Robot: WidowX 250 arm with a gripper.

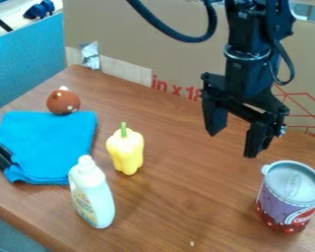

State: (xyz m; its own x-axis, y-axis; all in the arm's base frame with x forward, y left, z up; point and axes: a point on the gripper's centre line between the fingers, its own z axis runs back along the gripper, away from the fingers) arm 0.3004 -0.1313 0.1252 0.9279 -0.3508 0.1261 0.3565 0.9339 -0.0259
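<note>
The black gripper (232, 144) hangs over the right part of the wooden table, its two fingers spread apart with nothing between them. Below it and to the right stands a purple and red can (290, 197) with a silver lid, nearest to the gripper. A yellow pepper (126, 150) with a green stem stands left of the gripper. In front of the pepper, a white bottle (92, 194) is upright, leaning slightly in view. A folded blue cloth (48, 142) lies at the left, with a brown ball-like toy (63, 101) at its back edge.
Two black clip-like pieces (2, 156) lie on the cloth's left edge. A cardboard panel (140, 39) stands behind the wooden table (180, 197), with a blue panel (25, 64) at the left. A black cable loops beside the arm.
</note>
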